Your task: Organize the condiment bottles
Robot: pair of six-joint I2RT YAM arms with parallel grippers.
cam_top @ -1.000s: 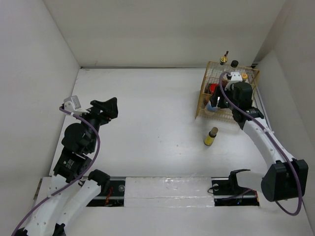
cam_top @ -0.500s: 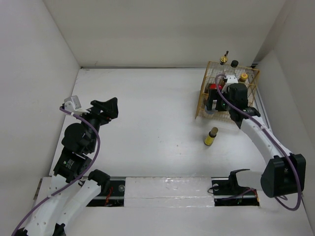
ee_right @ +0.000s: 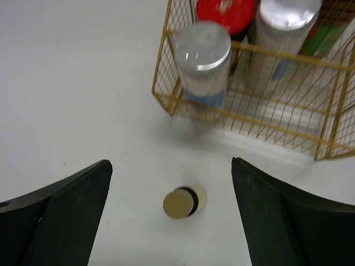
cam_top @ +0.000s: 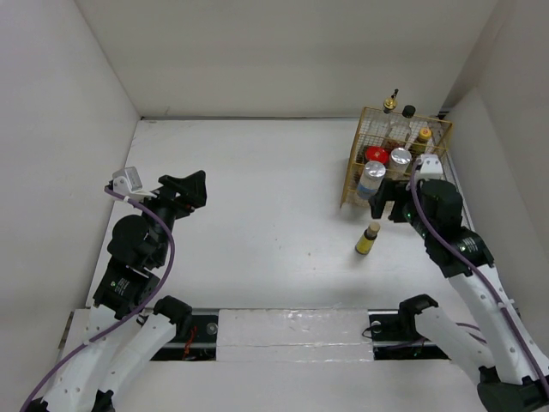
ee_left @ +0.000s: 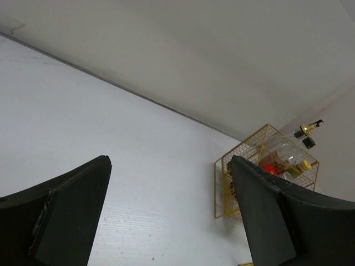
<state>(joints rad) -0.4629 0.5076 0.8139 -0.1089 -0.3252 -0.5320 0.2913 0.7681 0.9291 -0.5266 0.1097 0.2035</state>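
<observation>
Your right gripper (ee_right: pixel 171 172) hangs spread and empty above the small yellow bottle (ee_right: pixel 184 201), which stands on the table (cam_top: pixel 257 189) just before the gold wire basket (cam_top: pixel 352 163). If you descend off-centre, a finger may topple this narrow bottle. Inside, a silver-topped cylinder (ee_right: pixel 202 61) fills the near corner, while the left gripper (ee_left: pixel 170 163) sits far away, jaws apart, holding nothing.

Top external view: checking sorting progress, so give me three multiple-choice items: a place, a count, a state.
1. Relative to the gold wire basket, the small yellow bottle stands: A inside; B outside, on the table; C on its rim.
2. Silver-topped cylinders in the basket: A none; B one; C two.
3. The right gripper is: A open; B shut on the yellow bottle; C shut on the basket.
Key: B, it stands apart from the basket; C, two silver tops show; A, its jaws stand apart, empty.
</observation>
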